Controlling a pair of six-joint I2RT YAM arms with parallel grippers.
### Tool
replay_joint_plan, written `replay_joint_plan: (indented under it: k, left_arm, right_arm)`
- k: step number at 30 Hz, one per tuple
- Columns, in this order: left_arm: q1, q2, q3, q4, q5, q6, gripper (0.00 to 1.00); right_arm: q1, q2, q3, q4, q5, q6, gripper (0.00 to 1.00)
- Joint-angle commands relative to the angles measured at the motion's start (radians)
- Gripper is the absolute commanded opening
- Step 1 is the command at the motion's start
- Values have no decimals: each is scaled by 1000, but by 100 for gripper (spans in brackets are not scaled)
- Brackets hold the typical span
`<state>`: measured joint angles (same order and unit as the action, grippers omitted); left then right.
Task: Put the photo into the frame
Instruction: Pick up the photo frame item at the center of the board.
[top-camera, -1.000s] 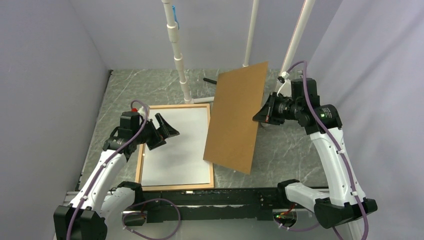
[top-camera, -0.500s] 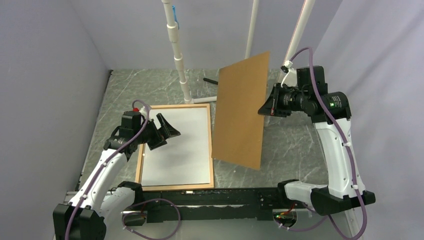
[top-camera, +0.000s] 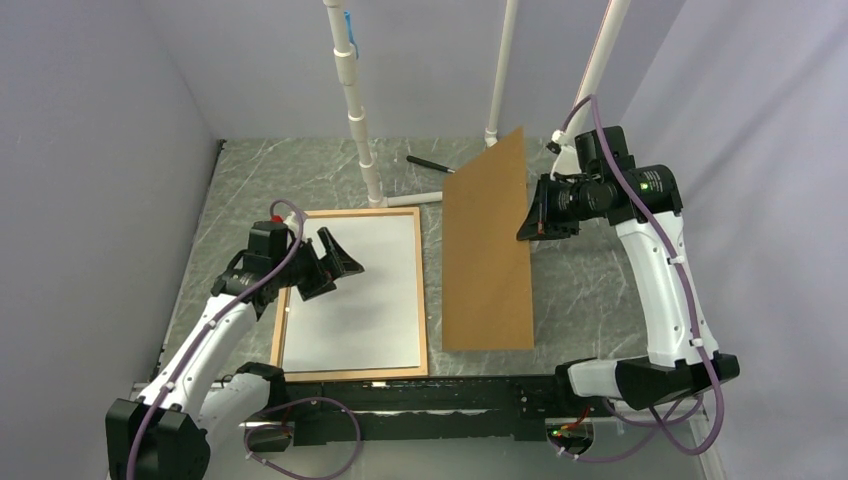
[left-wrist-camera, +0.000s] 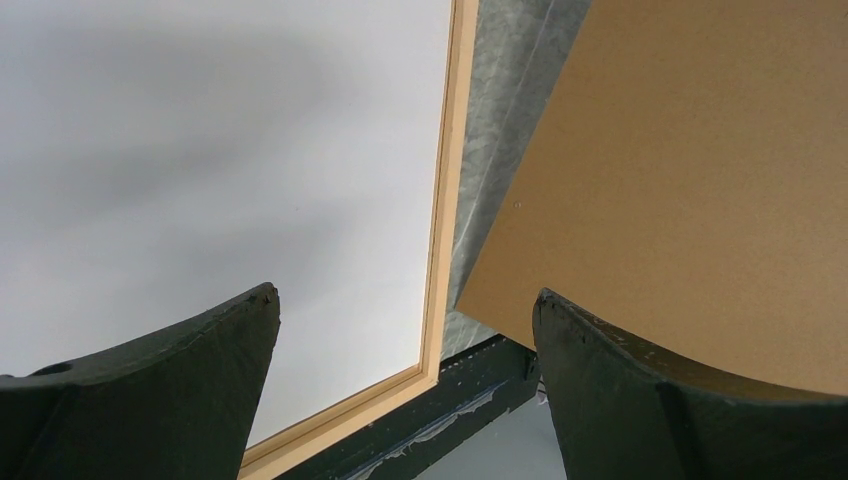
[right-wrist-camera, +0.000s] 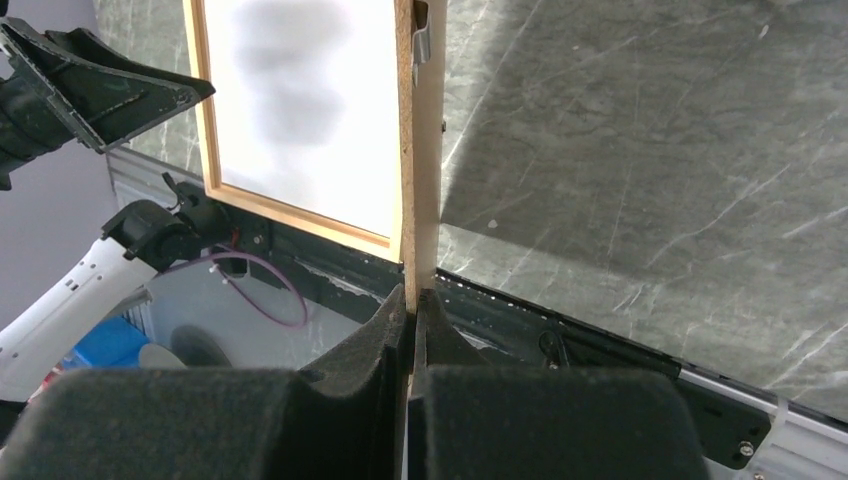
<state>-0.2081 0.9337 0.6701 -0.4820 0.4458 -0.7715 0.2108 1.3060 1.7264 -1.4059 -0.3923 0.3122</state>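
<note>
1. The grey-green marbled tabletop (top-camera: 600, 290) carries everything, and grey walls close it in on three sides.
2. The large thin light-wood rectangular picture frame (top-camera: 350, 374) lies flat on the left half of the tabletop. Its long axis runs from the near edge towards the far wall, and one short side is close to the black rail at the near edge.
3. The large rectangular photo (top-camera: 375, 310) lies inside the frame with its plain white back up, so the printed side is hidden. Its long axis matches the frame's, and narrow tan borders show on the three sides not covered by the left arm.
4. A plain brown rectangular backing board (top-camera: 487, 250) stands steeply on edge just right of the frame, between the two arms and apart from the frame. Its long axis runs near to far. It is not clear whether its lower edge touches the tabletop.
5. Three white pipes (top-camera: 355, 110) rise at the far side, and the nearest one meets the tabletop just behind the frame's far right corner.
6. The right claw (top-camera: 527, 226) is clenched on the board's right-hand edge. Its wrist view shows the board edge-on, pinched between the pads.
7. The left claw (top-camera: 338, 272) is spread wide and empty, and hangs above the photo's left part.
8. A slim black stick-like object (top-camera: 425, 161) lies by the far wall, behind the board.
</note>
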Motion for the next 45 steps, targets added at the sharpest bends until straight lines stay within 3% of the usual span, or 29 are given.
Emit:
replay_joint_plan:
  k: [1, 28, 36, 39, 45]
  left_arm:
    - [-11, 7, 46, 26, -17, 2, 99]
    - [-40, 56, 66, 29, -31, 7, 99]
    - [-43, 50, 71, 23, -33, 8, 99]
    - [-43, 47, 75, 20, -30, 9, 100]
    - [-47, 27, 75, 52, -1, -12, 99]
  right_arm:
    - [-4, 9, 62, -3, -52, -17, 0]
    - [31, 84, -99, 119, -100, 32, 0]
    - [43, 89, -137, 205, -192, 48, 49]
    - [50, 87, -149, 235, -215, 58, 59]
    - [92, 78, -130, 283, -238, 106, 65]
